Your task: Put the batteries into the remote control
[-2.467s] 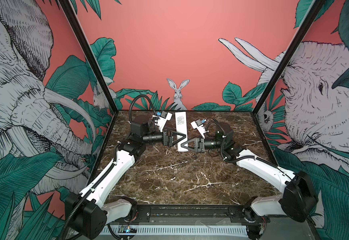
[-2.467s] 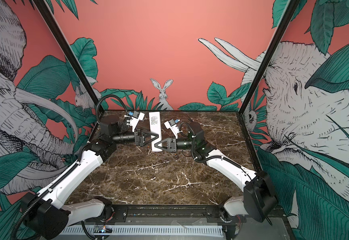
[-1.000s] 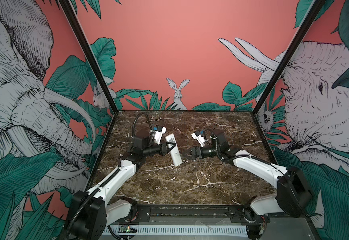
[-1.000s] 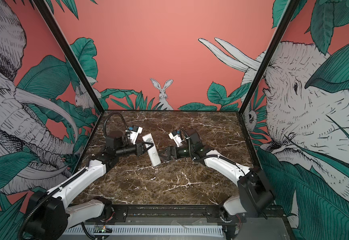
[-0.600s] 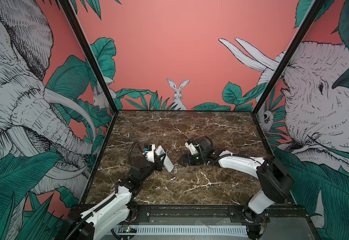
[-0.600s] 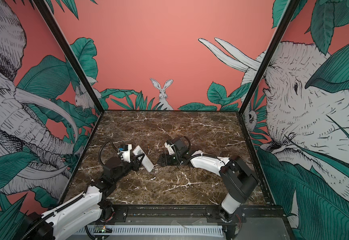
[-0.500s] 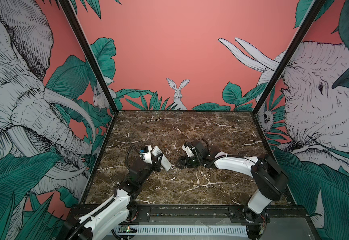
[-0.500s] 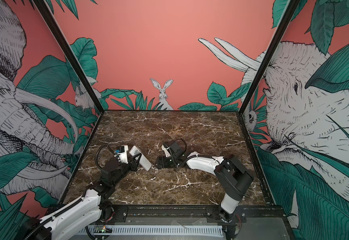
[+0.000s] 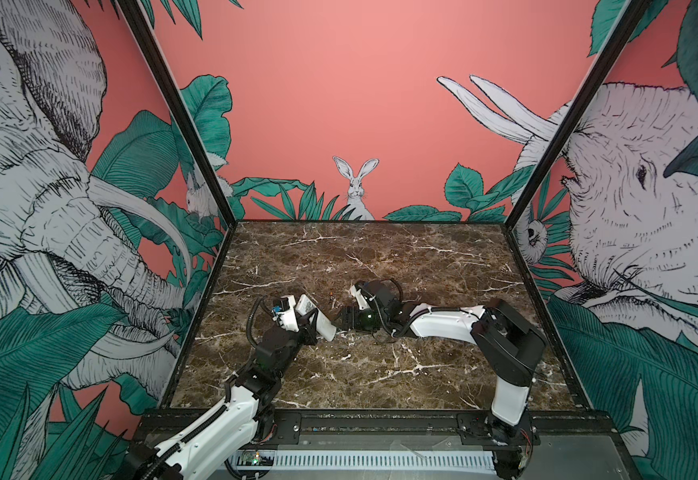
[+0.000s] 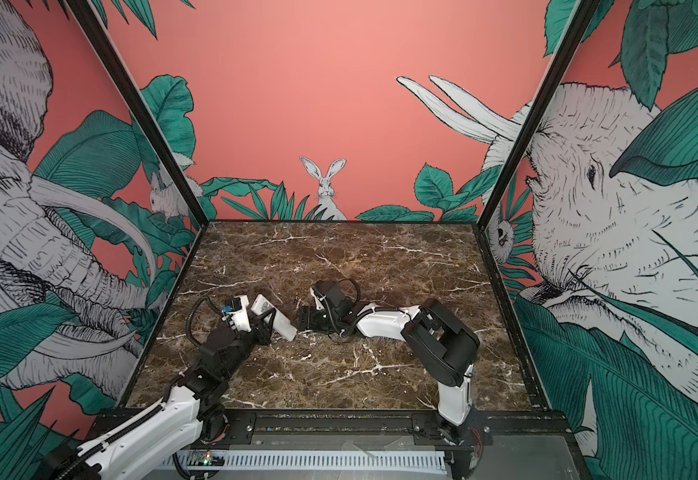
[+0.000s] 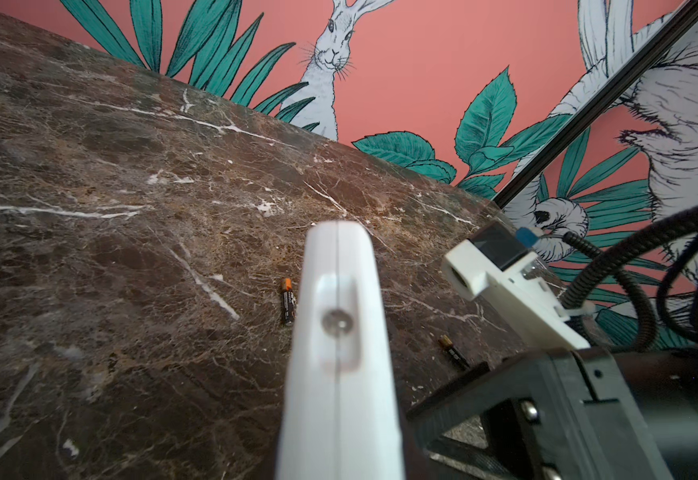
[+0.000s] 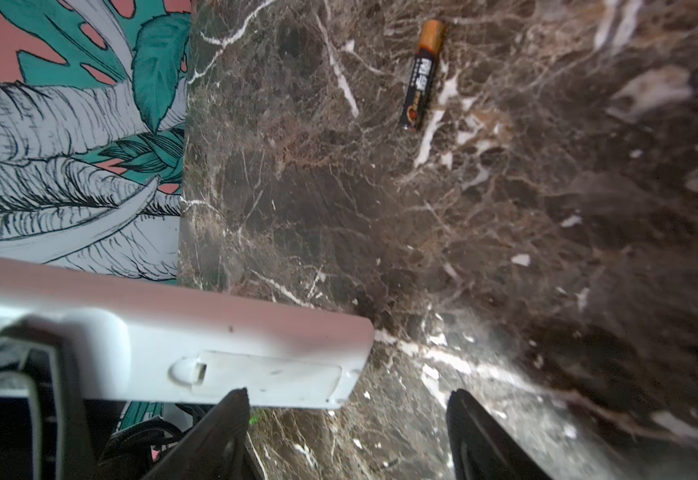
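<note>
Left gripper: The left gripper (image 9: 308,327) was squeezed tight on the remote control (image 9: 316,318). It held it up off the table (image 9: 380,374).
Right gripper: The right gripper (image 12: 347,432) was partly open. There was a clear gap between its two black fingers (image 12: 224,432). Nothing was between them. One finger tip was right by the end of the remote control. I could not tell if it touched.
Remote control: It was white and long. In both top views it was tilted, in the air over the near middle of the table. Its plain back with the label faced up. Its low end pointed at the right gripper. Its high end was by the left arm's wrist camera.
Little door: The little door (image 12: 264,376) on the back of the remote control looked closed.
Batteries: The two batteries (image 9: 330,298) lay on the table, not in the remote control. In both top views they were a bit farther back than the remote control, near the right gripper. In the left wrist view one battery (image 11: 288,305), black with an orange end, lay just beside the edge of the remote control. The other battery (image 11: 453,354) lay apart from it, near the black front of the right gripper.
Table: It was dark brown stone with white lines.
Walls: They were pink, with a painted rabbit (image 9: 355,187), green leaves and elephants.
</note>
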Motion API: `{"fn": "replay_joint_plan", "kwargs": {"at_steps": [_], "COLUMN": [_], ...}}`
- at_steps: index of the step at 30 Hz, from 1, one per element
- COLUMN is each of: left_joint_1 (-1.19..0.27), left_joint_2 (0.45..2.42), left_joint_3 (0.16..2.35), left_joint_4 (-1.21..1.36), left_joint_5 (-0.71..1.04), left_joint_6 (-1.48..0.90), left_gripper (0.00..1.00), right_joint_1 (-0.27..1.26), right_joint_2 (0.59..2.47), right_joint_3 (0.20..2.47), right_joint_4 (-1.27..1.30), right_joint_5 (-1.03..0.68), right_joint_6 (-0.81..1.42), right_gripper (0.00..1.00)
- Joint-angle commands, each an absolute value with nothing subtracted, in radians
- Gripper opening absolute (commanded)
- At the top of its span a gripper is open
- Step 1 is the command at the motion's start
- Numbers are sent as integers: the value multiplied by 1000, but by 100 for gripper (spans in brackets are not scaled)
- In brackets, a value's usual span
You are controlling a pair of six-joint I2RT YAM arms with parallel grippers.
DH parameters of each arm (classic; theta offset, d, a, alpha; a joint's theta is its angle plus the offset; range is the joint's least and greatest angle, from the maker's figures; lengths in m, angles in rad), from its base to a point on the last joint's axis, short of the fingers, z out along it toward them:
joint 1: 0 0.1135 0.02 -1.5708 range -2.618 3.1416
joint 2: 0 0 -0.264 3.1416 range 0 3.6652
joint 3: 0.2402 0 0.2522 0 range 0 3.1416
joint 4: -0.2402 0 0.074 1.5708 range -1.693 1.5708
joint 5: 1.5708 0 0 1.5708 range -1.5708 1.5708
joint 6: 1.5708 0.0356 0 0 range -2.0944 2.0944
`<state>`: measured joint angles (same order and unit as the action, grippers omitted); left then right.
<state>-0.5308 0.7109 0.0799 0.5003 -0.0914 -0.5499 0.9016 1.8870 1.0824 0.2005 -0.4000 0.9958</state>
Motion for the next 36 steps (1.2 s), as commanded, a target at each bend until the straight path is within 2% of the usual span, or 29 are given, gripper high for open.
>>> {"fn": "replay_joint_plan", "kwargs": {"at_steps": [1,9,26,36], "left_joint_1": [-534,-534,-534,-534], "left_joint_2": [691,639,538,487], "left_joint_3": [55,6,-24,-25], "left_joint_4": [534,510,420,369], "left_joint_5": [-108,-144,-199,-186], "left_joint_6": [-576,-576,-604,-597], "left_gripper": [0,0,0,0], "right_joint_1": [918,942,1001,1007], "right_joint_2": [1928,1982,2007,2069], "right_joint_3": [1121,1139,1155,1170], "right_joint_4": [305,392,396,394], "right_joint_5": [-409,-408,-390,-375], "right_joint_6": [1089,1161,1164,1187], "right_gripper": [74,73,71,66]}}
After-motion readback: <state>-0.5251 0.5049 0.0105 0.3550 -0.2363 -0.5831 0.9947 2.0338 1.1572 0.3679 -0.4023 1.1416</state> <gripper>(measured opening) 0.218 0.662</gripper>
